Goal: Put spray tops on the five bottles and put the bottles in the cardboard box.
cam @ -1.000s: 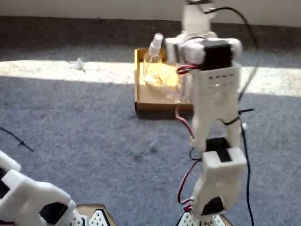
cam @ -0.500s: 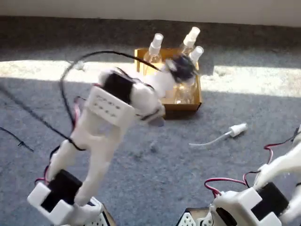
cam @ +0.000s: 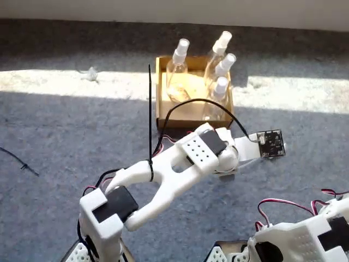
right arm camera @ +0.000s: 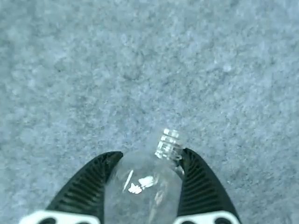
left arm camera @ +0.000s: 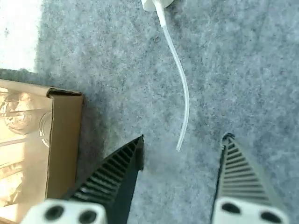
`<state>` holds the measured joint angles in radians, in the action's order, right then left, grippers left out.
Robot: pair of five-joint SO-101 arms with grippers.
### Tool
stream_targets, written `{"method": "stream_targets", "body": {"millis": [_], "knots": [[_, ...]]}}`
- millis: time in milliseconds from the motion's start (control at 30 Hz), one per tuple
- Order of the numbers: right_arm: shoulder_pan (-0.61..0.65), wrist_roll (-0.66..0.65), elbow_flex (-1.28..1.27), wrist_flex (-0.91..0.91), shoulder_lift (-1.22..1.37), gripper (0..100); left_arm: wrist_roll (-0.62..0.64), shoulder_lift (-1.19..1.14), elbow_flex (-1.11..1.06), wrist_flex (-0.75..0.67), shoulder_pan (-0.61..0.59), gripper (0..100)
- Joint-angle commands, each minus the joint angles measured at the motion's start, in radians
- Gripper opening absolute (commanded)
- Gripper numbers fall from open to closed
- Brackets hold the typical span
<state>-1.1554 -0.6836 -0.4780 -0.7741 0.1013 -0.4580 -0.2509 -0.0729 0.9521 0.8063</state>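
The cardboard box (cam: 163, 117) stands at the back of the grey carpet and holds several clear bottles (cam: 177, 73) with white spray tops. My left arm (cam: 199, 153) stretches to the right of the box. Its gripper (left arm camera: 183, 137) is open just above the carpet, with the tip of a loose spray top's tube (left arm camera: 184, 98) between the fingers; the white head (left arm camera: 156, 3) lies farther off. A box corner (left arm camera: 63, 135) is beside one finger. My right arm (cam: 305, 240) is folded at the front right. Its gripper (right arm camera: 150, 154) is shut on a topless clear bottle (right arm camera: 145, 186), threaded neck outward.
A thin black cable (cam: 19, 161) lies on the carpet at the far left, and a small white scrap (cam: 90, 73) sits left of the box. A sunlit band crosses the carpet at the box's level. Open carpet lies in front of the box.
The right arm pulled back from the box to the front right. The left arm swung right and down over the loose spray top.
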Motion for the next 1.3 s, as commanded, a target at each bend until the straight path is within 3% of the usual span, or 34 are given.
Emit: {"method": "stream_targets", "body": {"millis": [0, 300, 500, 600, 867, 1033, 1167, 1267], "knots": [[-0.005, -0.014, 0.005, 0.027, 0.002, 0.6, 0.011, -0.047, 0.018, -0.083, 0.012, 24], [0.024, -0.014, 0.004, 0.027, -0.001, 0.6, 0.011, -0.269, 0.189, -0.091, -0.001, 23], [0.025, -0.014, 0.005, 0.027, -0.001, 0.6, 0.011, -0.286, 0.211, -0.089, -0.001, 1], [0.027, -0.014, 0.005, 0.025, -0.002, 0.6, 0.009, -0.232, 0.209, -0.028, -0.001, 0], [0.061, -0.014, 0.005, 0.019, -0.004, 0.6, 0.011, 0.076, 0.208, 0.253, -0.002, 0], [0.209, -0.009, 0.041, -0.059, -0.035, 0.6, 0.011, 0.397, 0.214, 0.456, -0.015, 0], [0.386, 0.000, 0.108, -0.272, -0.147, 0.6, 0.012, 0.667, 0.217, 0.531, -0.163, 0], [0.550, 0.124, 0.154, -0.364, -0.262, 0.6, 0.012, 0.839, 0.217, 0.574, -0.351, 0]]}}
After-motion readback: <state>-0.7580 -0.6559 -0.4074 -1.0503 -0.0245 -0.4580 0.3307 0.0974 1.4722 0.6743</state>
